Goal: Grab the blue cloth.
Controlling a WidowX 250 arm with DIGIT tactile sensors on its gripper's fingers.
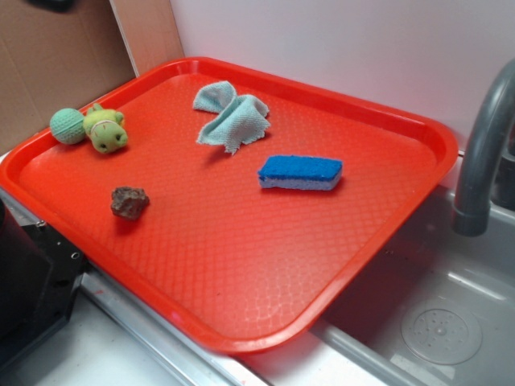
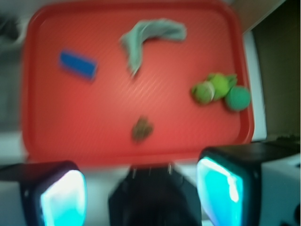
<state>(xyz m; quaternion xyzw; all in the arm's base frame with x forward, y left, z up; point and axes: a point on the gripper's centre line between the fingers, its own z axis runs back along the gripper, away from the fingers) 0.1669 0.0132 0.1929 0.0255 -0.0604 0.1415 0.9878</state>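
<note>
Gripper appears in the blurred wrist view, jaws spread and empty, off the tray's near edge. Blue cloth lies crumpled far ahead, beyond the brown lump. Exterior view alone shows the faucet clearly.

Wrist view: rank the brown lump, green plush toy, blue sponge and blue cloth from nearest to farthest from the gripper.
From the gripper:
1. Brown lump, centre, just ahead.
2. Green plush toy, ahead at image right.
3. Blue sponge, image left, and blue cloth, far centre: too close to call.
</note>
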